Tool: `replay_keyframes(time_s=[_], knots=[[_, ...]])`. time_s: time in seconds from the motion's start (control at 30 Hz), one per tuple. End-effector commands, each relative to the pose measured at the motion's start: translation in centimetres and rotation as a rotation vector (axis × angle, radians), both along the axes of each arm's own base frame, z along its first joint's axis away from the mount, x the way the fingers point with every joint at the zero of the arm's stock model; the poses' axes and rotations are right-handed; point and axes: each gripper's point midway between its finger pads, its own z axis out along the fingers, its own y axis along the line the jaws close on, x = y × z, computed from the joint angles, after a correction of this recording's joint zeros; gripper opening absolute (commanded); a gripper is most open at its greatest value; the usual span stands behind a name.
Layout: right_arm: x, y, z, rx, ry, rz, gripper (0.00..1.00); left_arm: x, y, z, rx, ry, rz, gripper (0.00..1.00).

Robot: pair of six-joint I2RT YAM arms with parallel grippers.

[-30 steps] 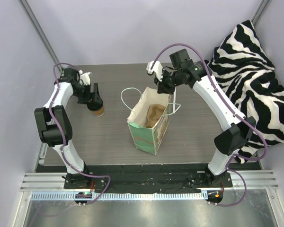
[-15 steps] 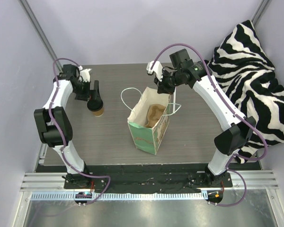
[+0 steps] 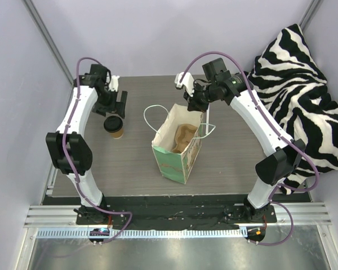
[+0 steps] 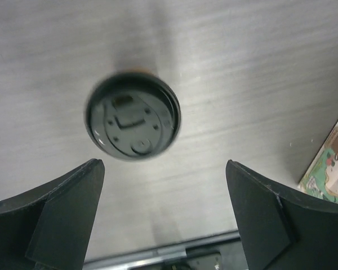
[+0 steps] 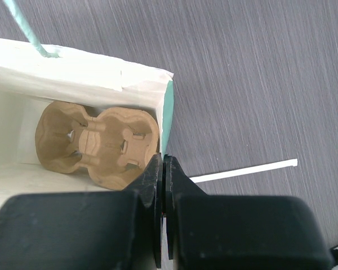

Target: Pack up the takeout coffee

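Note:
The takeout coffee [image 3: 114,126] stands upright on the table left of the bag, its black lid [image 4: 132,117] seen from above. My left gripper [image 3: 117,108] hovers just behind and above it, open wide, both fingers [image 4: 62,214] clear of the cup and nothing between them. The mint-green paper bag [image 3: 177,147] stands open in the middle with the brown pulp carrier [image 5: 98,143] lying inside. At the bag's far right rim my right gripper [image 3: 195,104] is shut on the paper edge [image 5: 167,107], holding the mouth open.
A zebra-striped cushion [image 3: 304,95] fills the right side beyond the table. White string handles [image 3: 152,112] hang off the bag, and one white straw lies on the table. A corner of the bag [image 4: 329,169] shows at the right of the left wrist view.
My left gripper has opened a little wider, lifted away from the coffee cup and drawn back toward the far side. The cup stays standing on the table. The right arm has not moved.

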Motion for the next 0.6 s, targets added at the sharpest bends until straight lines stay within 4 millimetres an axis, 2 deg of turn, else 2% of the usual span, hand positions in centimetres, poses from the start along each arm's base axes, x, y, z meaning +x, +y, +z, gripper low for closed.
replay_keyframes(time_s=[0.0, 0.1, 0.37, 0.57], knots=[[-0.9, -0.2, 3.0, 0.051, -0.069, 0.010, 0.01, -1.9, 1.4, 0.2, 0.139, 0.071, 0.109, 0.93], [-1.0, -0.2, 3.0, 0.053, -0.067, 0.013, 0.01, -1.5, 1.0, 0.4, 0.152, 0.064, 0.109, 0.92], [-1.2, -0.3, 3.1, 0.051, -0.060, 0.008, 0.01, -1.3, 0.8, -1.4, 0.163, 0.124, 0.110, 0.97], [-1.2, -0.3, 3.1, 0.050, -0.057, 0.002, 0.01, -0.3, 0.6, -1.7, 0.154, 0.130, 0.109, 0.93]])
